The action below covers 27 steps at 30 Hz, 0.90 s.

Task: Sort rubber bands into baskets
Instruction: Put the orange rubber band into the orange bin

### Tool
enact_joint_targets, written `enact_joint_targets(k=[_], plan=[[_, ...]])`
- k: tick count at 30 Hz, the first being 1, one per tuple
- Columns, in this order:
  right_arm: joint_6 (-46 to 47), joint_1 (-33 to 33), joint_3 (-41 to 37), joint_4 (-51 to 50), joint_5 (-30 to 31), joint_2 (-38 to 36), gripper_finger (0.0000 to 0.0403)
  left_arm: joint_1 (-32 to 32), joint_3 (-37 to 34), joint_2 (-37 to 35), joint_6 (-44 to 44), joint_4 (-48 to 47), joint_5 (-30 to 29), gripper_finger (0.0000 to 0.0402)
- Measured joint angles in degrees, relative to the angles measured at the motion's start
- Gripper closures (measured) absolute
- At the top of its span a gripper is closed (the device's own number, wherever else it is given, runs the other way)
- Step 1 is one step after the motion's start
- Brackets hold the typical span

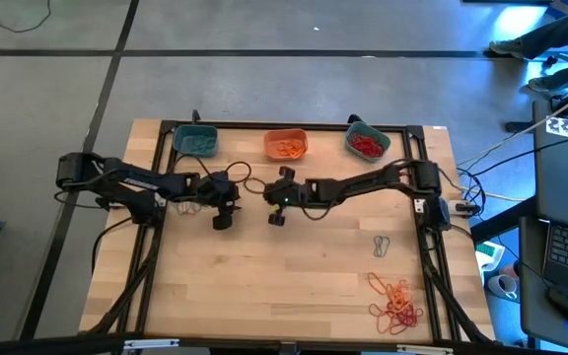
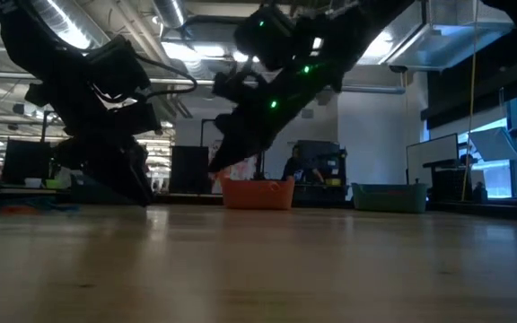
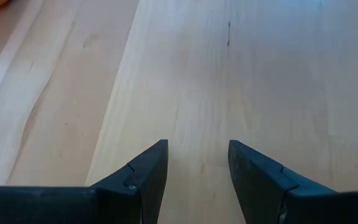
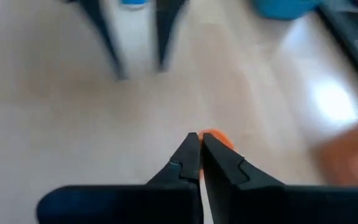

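Rubber bands are the job here, and one orange rubber band (image 4: 216,138) shows just past the tips of the right tool (image 4: 200,144). The right tool's two fingers are pressed together. The orange bit sits right at the tips, but I cannot tell if the fingers really have hold of it. This tool hangs over the middle of the bench (image 1: 294,286), a little nearer than the orange basket (image 1: 286,144).

The left tool (image 3: 197,163) is just to the left of the right one, low over the bare wood. Its fingers stand partly open and hold nothing.

Three baskets sit in a row along the far edge of the bench. The orange basket is in the middle and has orange bands in it. The blue basket on the left (image 1: 196,140) has grey-blue bands inside. The blue basket on the right (image 1: 367,143) has red bands inside.

Far from the tools, in the near right corner of the bench, lies a pile of red and orange bands (image 1: 396,304). A little beyond that pile lie a few grey bands (image 1: 381,246), apart from it.

Black cables (image 1: 460,202) hang off the right edge of the bench.
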Motion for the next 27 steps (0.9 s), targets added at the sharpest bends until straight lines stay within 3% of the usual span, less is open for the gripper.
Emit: enact_joint_targets(k=[8, 15, 27], plan=[[-2.43, -5.94, 0.04, -6.80, 4.03, -6.90, 0.0394, 0.00, 0.00, 0.00, 0.06, 0.86, 0.00, 0.0235], [-3.80, -12.79, 0.07, -7.82, 4.43, -8.24, 0.0390, 0.00, 0.00, 0.00, 0.06, 1.21, 0.00, 0.0235], [1.37, -21.59, 0.07, -8.22, -2.25, -8.24, 0.0388, 0.00, 0.00, 0.00, 0.04, 1.22, 0.01, 0.0235]])
